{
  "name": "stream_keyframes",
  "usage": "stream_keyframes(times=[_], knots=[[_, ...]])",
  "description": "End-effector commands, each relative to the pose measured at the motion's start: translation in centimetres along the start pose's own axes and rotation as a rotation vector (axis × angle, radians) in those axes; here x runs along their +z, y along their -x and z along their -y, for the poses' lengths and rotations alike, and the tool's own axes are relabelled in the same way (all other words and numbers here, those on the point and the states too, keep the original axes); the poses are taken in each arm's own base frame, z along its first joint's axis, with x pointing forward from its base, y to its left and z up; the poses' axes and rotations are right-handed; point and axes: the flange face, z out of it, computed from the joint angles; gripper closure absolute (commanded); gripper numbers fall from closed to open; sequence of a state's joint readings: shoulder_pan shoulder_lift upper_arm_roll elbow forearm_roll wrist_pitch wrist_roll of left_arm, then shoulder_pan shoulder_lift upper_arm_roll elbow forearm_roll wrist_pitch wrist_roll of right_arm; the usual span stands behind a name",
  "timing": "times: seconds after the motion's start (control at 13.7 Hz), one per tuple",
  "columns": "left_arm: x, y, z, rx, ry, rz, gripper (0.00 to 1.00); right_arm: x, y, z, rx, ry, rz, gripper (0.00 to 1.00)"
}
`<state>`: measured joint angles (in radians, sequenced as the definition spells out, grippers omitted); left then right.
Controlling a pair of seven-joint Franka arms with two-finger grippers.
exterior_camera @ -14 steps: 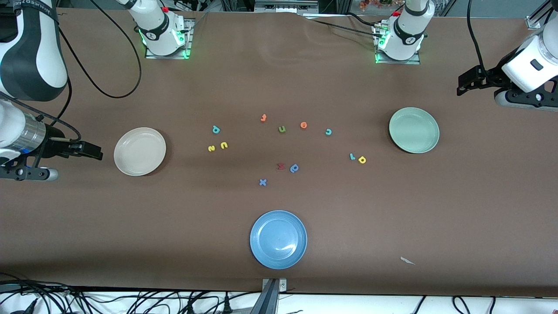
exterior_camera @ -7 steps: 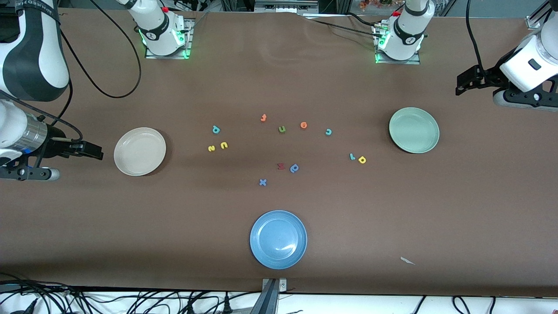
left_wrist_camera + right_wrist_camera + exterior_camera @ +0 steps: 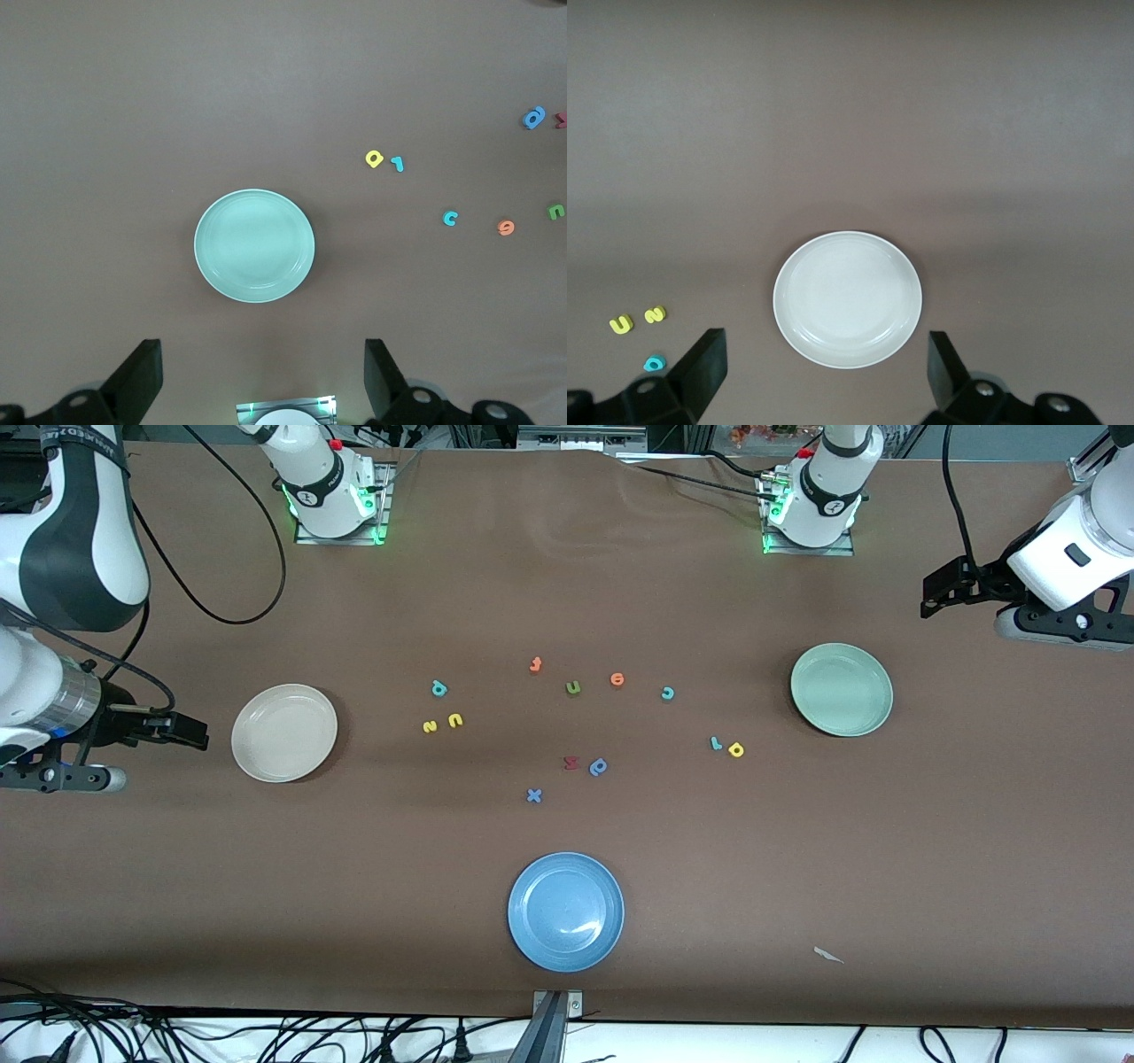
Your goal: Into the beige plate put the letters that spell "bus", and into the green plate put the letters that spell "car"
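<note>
Both the left gripper (image 3: 930, 598) and right gripper (image 3: 190, 731) hang wide open, empty. Those foam letters, like the teal "b" (image 3: 438, 688), look featherlight and squashy. I'd pinch each gently across its edges.

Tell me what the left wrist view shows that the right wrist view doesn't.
Only the left wrist view shows the green plate, empty, plus the yellow a, teal r, teal c and some spare letters. Only the right wrist view shows the beige plate, empty, with the yellow u, yellow s and teal b. Both share the brown table.
</note>
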<state>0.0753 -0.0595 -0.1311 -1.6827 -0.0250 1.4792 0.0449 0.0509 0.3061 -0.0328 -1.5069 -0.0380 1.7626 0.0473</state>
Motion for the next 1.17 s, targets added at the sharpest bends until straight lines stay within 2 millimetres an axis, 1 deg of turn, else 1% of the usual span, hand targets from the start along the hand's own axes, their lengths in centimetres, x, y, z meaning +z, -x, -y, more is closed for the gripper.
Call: stream_keyframes(times=[0.0, 0.22, 0.58, 0.73, 0.88, 1.09], knots=[[-0.7, 0.0, -0.1, -0.003, -0.022, 0.003, 0.0, -0.4, 0.3, 0.7, -0.011, 0.016, -0.015, 0.0], [-0.6, 0.0, -0.1, -0.003, -0.022, 0.004, 0.0, -0.6, 0.5, 1.3, 0.023, 0.009, -0.009, 0.0], [-0.7, 0.0, 0.0, -0.003, -0.038, 0.003, 0.0, -0.4, 0.5, 1.4, 0.022, 0.006, -0.007, 0.0], [-0.6, -0.1, -0.9, 0.012, -0.053, 0.004, 0.0, -0.4, 0.5, 1.3, 0.02, 0.004, -0.007, 0.0], [-0.5, 0.0, -2.0, 0.03, -0.105, 0.015, 0.0, -0.2, 0.6, 1.3, 0.02, 0.005, -0.003, 0.0], [-0.5, 0.1, -1.9, 0.03, -0.109, 0.021, 0.0, -0.2, 0.5, 1.2, 0.02, 0.005, -0.003, 0.0]])
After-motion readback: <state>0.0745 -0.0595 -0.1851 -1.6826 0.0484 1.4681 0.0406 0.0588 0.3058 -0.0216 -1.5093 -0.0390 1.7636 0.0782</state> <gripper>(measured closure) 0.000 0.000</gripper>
